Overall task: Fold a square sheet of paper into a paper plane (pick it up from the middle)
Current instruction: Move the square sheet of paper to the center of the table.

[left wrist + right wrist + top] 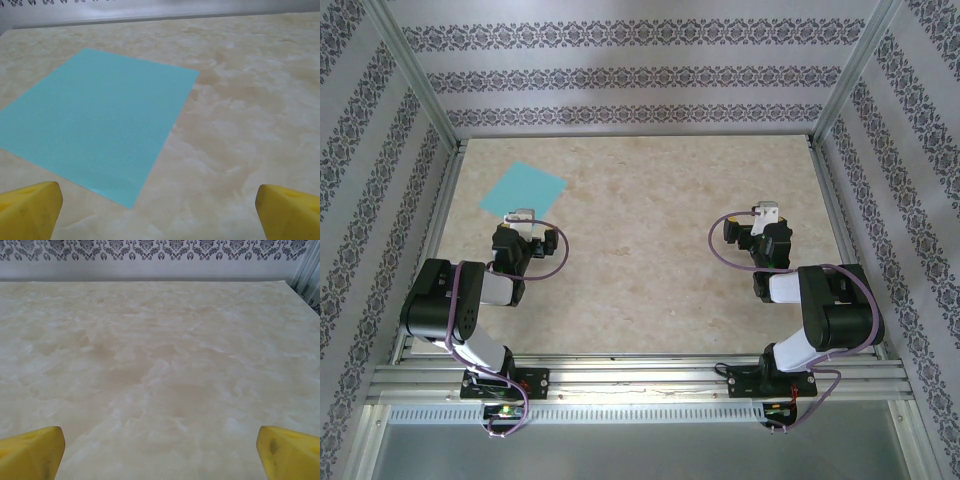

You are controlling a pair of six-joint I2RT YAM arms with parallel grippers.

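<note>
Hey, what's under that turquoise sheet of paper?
The square sheet of paper lies flat on the beige marbled table. Nothing rests on it; whatever it covers is hidden, though no bulge shows.

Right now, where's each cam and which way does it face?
Top external: above and behind the bases, looking down at the table; left arm, right arm, left gripper, right gripper, square sheet of paper far left.
Left wrist: on the left arm, low, facing forward at the sheet; own yellow fingertips spread wide.
Right wrist: on the right arm, facing forward across the table to the patterned wall; own yellow fingertips, wide.
Shared: top external and left wrist both show the sheet.
</note>
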